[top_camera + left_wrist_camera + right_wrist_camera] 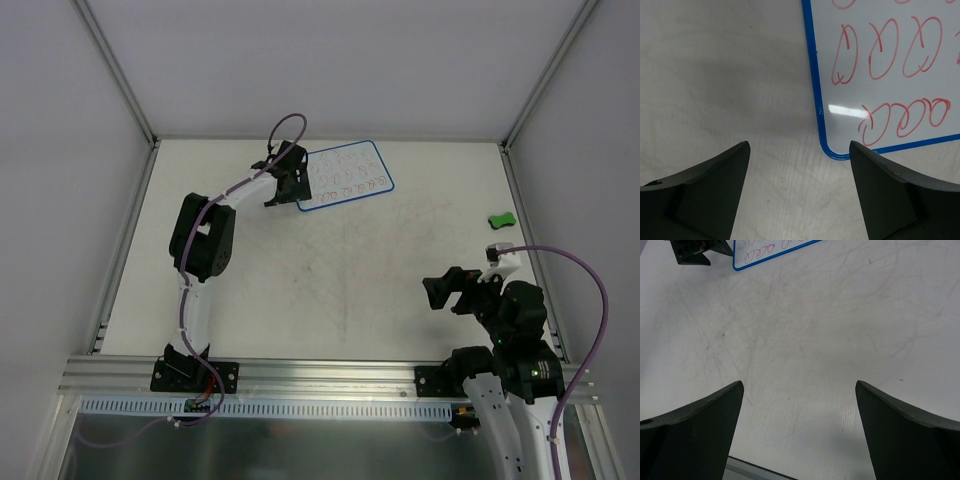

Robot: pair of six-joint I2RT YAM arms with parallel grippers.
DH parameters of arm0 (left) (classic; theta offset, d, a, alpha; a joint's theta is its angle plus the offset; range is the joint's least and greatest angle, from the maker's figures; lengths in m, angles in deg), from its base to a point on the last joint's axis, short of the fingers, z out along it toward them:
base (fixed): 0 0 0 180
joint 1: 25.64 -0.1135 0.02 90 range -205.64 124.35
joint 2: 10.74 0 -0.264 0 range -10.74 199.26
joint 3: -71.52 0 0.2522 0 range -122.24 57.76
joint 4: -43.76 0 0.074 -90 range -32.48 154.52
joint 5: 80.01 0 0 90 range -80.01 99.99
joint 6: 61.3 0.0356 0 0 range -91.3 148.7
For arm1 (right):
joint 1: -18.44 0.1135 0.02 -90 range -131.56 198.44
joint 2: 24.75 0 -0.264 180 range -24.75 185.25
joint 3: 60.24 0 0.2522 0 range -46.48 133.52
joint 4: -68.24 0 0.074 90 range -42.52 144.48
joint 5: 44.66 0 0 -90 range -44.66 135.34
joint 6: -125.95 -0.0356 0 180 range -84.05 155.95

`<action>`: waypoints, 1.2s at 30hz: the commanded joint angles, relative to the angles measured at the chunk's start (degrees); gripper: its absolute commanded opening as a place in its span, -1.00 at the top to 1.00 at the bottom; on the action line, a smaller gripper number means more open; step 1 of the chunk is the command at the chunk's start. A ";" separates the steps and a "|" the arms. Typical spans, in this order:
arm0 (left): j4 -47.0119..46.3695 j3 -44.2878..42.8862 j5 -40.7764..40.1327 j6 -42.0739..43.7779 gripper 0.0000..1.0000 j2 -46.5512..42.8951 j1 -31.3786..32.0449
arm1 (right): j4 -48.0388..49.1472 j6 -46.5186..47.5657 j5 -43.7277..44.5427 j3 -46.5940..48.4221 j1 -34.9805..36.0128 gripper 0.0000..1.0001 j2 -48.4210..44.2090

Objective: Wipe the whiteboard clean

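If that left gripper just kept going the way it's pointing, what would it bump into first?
Probably the tabletop, right beside the whiteboard; one finger may clip its blue-rimmed corner, though depth is unclear.

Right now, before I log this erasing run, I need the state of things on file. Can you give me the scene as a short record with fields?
table: white, faintly smudged
whiteboard: flat on the table, far centre, blue rim, rows of red loops not yet wiped
eraser: green, on the table's right side, well apart from the whiteboard, untouched
left tool: open, empty, at the whiteboard's left edge
right tool: open, empty, above bare table near its own base
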 commanded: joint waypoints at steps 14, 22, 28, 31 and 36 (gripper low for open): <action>1.16 -0.18 -0.42 -0.67 -0.07 4.21 1.02 | 2.51 -0.64 -1.52 -0.61 0.23 -0.98 -2.14; 3.00 8.33 3.27 -2.95 0.47 0.61 1.28 | 2.60 -0.64 -1.26 -0.79 0.32 -0.98 -3.02; 3.18 20.10 8.19 -5.50 0.62 -6.07 1.81 | 2.60 -0.64 -0.82 -0.70 0.23 -0.98 -2.76; 3.18 26.07 11.00 -5.51 0.64 -10.02 3.03 | 2.42 -0.99 -0.82 -0.35 0.23 -0.98 -2.23; 3.09 36.19 13.82 -5.59 0.67 -18.28 5.41 | 2.42 -3.10 0.24 0.27 0.23 -0.98 -2.05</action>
